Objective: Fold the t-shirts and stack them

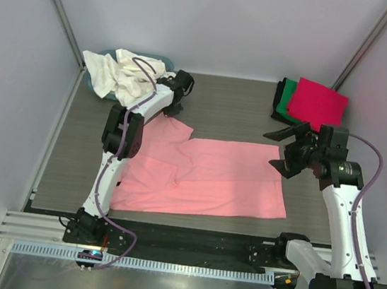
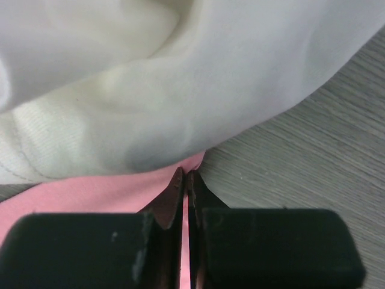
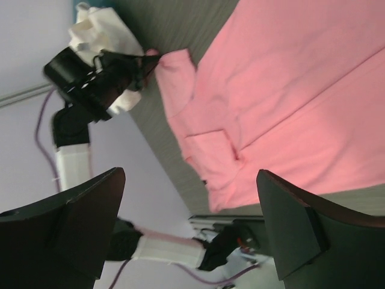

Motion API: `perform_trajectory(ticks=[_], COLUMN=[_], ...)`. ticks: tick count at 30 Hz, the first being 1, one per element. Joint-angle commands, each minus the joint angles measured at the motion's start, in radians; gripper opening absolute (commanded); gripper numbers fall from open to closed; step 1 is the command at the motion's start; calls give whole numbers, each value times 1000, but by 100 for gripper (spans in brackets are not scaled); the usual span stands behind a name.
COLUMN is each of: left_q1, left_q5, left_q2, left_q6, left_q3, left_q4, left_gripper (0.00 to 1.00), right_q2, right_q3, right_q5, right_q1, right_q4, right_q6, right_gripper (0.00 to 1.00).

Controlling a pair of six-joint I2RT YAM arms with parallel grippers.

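A salmon pink t-shirt (image 1: pixel 210 179) lies spread on the table, folded lengthwise. My left gripper (image 1: pixel 172 107) is shut on its far left sleeve corner; pink cloth (image 2: pixel 90 195) shows between the closed fingers in the left wrist view. Cream white shirts (image 1: pixel 120 74) lie bunched beside it, filling the top of the left wrist view (image 2: pixel 180 78). A folded magenta red shirt (image 1: pixel 318 104) rests on a green one (image 1: pixel 285 99) at the far right. My right gripper (image 1: pixel 280 149) is open and empty above the pink shirt's right end (image 3: pixel 289 90).
A teal-blue tub (image 1: pixel 109 55) sits under the cream shirts at the back left. Side walls and slanted frame posts close in the table. The black front rail (image 1: pixel 188 240) runs along the near edge.
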Motion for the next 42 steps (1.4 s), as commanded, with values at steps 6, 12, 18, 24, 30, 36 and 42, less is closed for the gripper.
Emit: perform_trajectory(ticks=[6,12,18,24,30,36,42], left_q1=[-7,-7,-7,-7,-7,-7,-5], left_q5=[20,20,57,78,77,77,74], left_q2=[-177,-303,-320,-325,-332,-334,-345], left_q6=[13,47,73,90,97,94,91], left_q3=[-112,-233,-275,-291,-311,-325,-341], left_q4=[-16,13,22,28,34,40,37], left_gripper=[0,0,0,0,0,0,0], right_q2=[60,342,629,817,917,950,940], right_q3=[-317,-77,107,206,267,254,220], right_q5=[201,454,632,679,680,679,660], right_q1=[2,5,5,7,12,16,50], right_q4=[430,395,350,344,347,350,373], right_q6=[-302,-455,-549,-581,-604,-604,-600], right_gripper=[86,78,58,47,46,45,41])
